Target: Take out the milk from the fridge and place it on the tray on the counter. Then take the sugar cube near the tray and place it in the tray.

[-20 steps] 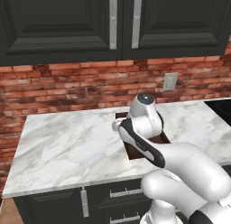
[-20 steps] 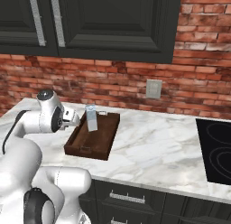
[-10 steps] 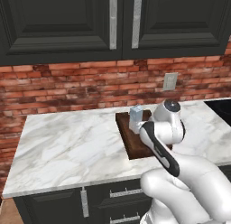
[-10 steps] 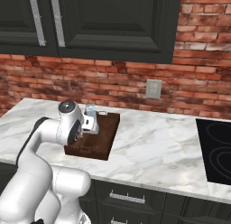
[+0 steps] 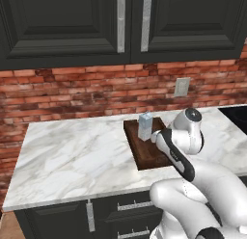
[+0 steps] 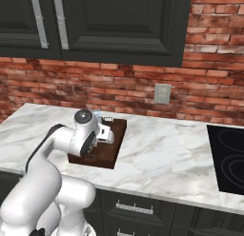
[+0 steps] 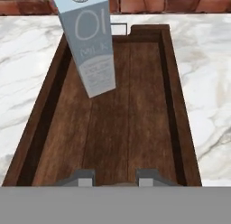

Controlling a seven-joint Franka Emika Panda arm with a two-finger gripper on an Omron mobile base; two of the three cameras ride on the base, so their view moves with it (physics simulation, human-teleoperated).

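The milk (image 7: 92,47), a pale blue-grey carton, stands upright at the far left of the dark wooden tray (image 7: 135,128). It also shows as the milk (image 5: 145,126) on the tray (image 5: 144,155) and, half hidden by my wrist, as the milk (image 6: 97,116) on the tray (image 6: 108,157). My gripper (image 7: 116,179) hovers over the tray's near end, fingers drawn close together. A thin beige sliver between the tips is the sugar cube (image 7: 118,184). In the right base view my gripper (image 6: 109,136) is above the tray. The fridge is out of view.
The tray lies on the white marble counter (image 5: 72,156) in front of a brick wall with an outlet (image 6: 162,93). A black cooktop (image 6: 231,159) sits at the right end. Dark cabinets hang overhead. My own arm covers the tray's right side in the left base view.
My wrist has swung to the right across the tray and now sits over its near end. The milk has stayed where it was.
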